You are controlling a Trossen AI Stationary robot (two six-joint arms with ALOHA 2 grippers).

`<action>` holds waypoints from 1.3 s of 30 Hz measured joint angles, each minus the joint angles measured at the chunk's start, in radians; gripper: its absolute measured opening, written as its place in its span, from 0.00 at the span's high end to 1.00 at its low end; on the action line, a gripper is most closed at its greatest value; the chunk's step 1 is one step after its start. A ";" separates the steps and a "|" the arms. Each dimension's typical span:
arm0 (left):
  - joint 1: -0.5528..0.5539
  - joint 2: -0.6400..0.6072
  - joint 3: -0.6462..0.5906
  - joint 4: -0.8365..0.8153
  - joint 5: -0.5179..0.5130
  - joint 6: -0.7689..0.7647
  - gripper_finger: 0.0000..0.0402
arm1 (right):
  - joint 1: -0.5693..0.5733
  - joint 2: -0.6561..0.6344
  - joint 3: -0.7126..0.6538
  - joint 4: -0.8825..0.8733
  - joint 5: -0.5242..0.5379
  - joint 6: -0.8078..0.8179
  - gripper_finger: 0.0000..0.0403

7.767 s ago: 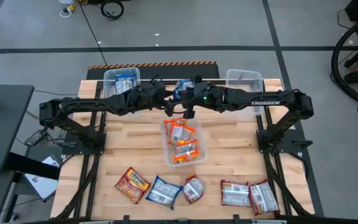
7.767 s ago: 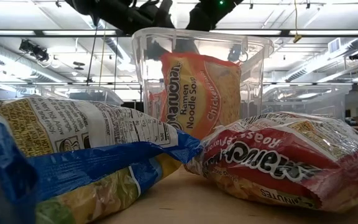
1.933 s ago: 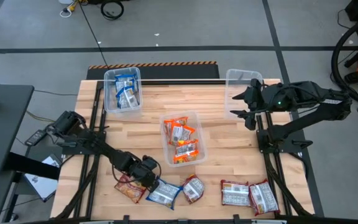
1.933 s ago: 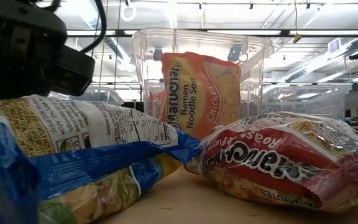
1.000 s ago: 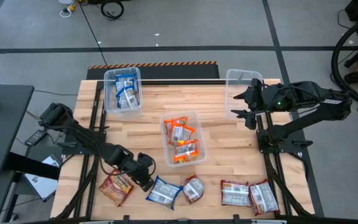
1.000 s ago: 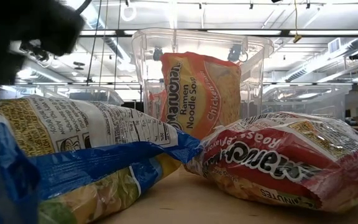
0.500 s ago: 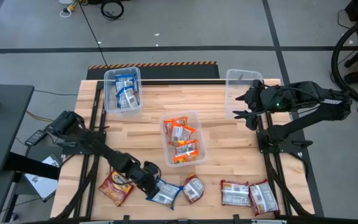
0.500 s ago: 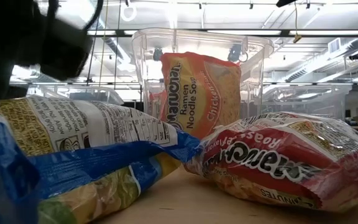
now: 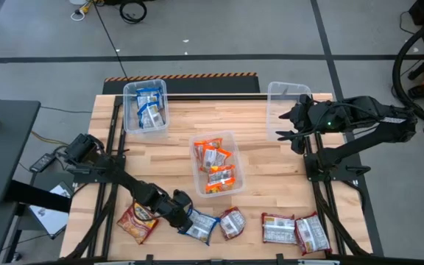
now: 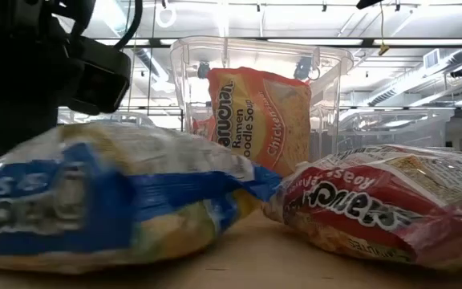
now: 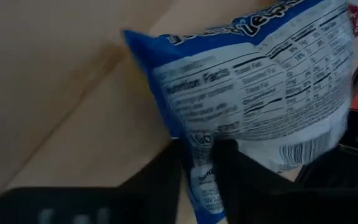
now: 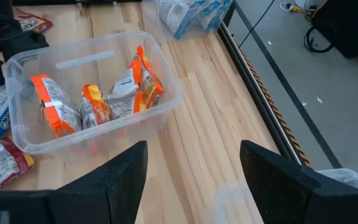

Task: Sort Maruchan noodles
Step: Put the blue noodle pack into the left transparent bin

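I have the left gripper (image 9: 185, 218) down near the table's front edge, its fingers (image 11: 166, 177) pinched on the edge of a blue packet (image 9: 200, 226). A dark red packet (image 9: 138, 221) lies just beside it, another (image 9: 232, 222) on the other side. The middle bin (image 9: 215, 167) holds orange packets. My right gripper (image 9: 288, 126) waits with fingers spread by the empty bin (image 9: 285, 92); bare wood lies between the bins.

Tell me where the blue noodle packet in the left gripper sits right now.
In the high view the blue packet lies at the table's near edge, left of centre, between an orange-red packet and a dark red packet, with the left gripper shut on its edge.
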 joint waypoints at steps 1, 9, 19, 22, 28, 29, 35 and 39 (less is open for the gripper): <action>0.000 0.006 0.000 0.006 0.000 0.000 0.81 | 0.000 0.000 0.000 0.000 0.000 0.000 0.35; 0.065 -0.044 -0.001 -0.034 0.160 0.058 0.98 | 0.000 0.000 0.000 0.000 0.003 -0.045 0.35; 0.272 -0.434 0.111 -0.611 0.226 0.357 0.99 | -0.021 0.000 0.000 0.000 0.009 -0.090 0.35; 0.358 -0.528 0.210 -0.870 0.205 0.494 0.99 | -0.028 0.000 0.000 0.001 0.009 -0.082 0.35; 0.549 -0.624 0.436 -1.268 0.060 0.740 1.00 | -0.029 0.000 0.000 0.000 0.010 -0.041 0.35; 0.583 -0.632 0.473 -1.305 0.020 0.767 1.00 | -0.029 0.000 0.000 0.001 0.010 -0.032 0.35; 0.763 -0.652 0.649 -1.373 -0.099 1.074 1.00 | -0.029 0.000 0.000 0.000 0.012 0.019 0.35; 0.873 -0.650 0.693 -1.380 -0.188 1.302 1.00 | -0.029 0.000 0.000 0.001 0.018 0.030 0.35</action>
